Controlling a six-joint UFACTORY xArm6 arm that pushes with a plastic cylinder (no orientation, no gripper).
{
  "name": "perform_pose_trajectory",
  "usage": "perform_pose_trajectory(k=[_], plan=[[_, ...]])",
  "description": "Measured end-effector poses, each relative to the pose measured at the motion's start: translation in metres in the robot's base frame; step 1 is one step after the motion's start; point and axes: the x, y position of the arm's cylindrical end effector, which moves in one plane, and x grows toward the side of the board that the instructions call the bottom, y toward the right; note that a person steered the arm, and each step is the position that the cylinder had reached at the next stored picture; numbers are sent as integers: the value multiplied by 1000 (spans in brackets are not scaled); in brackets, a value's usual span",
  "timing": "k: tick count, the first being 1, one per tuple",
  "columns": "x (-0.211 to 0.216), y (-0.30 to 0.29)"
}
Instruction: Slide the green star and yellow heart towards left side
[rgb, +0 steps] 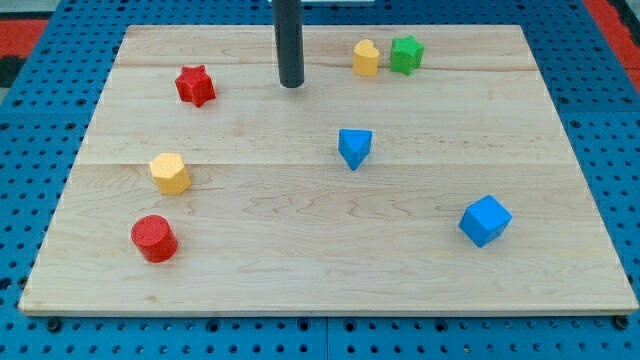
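Observation:
The green star (406, 54) lies near the view's top, right of centre, on the wooden board (300, 270). The yellow heart (366, 58) sits just to its left, touching or nearly touching it. My tip (291, 85) is the lower end of the dark rod that comes down from the view's top. It stands on the board to the left of the yellow heart, a clear gap away, touching no block.
A red star (196, 86) lies at the upper left. A yellow hexagon (170, 173) and a red cylinder (154, 238) lie at the left. A blue triangle-like block (354, 147) is at the centre, a blue cube (485, 220) at the lower right.

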Motion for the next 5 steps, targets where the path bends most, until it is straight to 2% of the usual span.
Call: perform_pose_trajectory(k=[1,2,3,5], plan=[[-8,0],[-56,-1],[-90,36],[-73,110]])
